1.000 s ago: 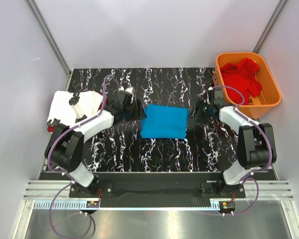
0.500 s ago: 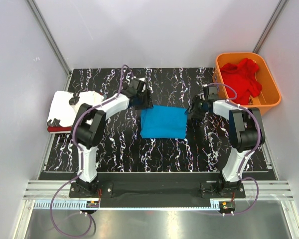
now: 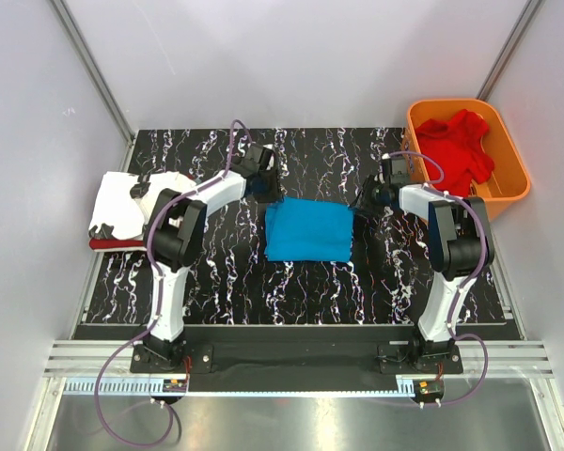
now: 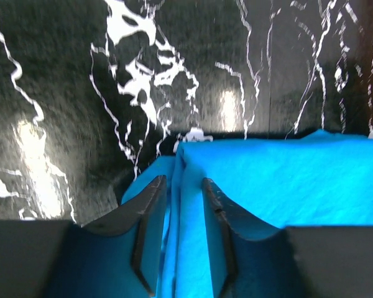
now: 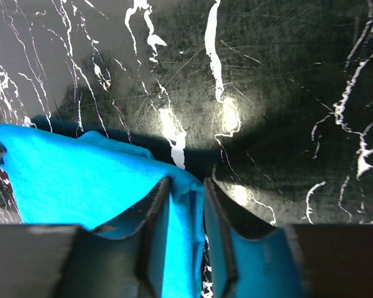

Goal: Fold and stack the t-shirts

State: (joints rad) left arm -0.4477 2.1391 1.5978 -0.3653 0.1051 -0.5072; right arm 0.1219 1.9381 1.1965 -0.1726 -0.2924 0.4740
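Blue t-shirt is laid folded at mid-frame in the overhead view. Its upper corners are between the fingers of the left gripper and right gripper, each partly open around a cloth ridge, likely so that edge can be lifted evenly. Bare table is seen above and below, with the folded stack at left and the basket at upper right set well apart.

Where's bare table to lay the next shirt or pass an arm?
Free: bare table between the blue t-shirt and the near edge, and the strip beyond it. Crowded: its far corners, at the left gripper and right gripper; the white t-shirt stack at left.
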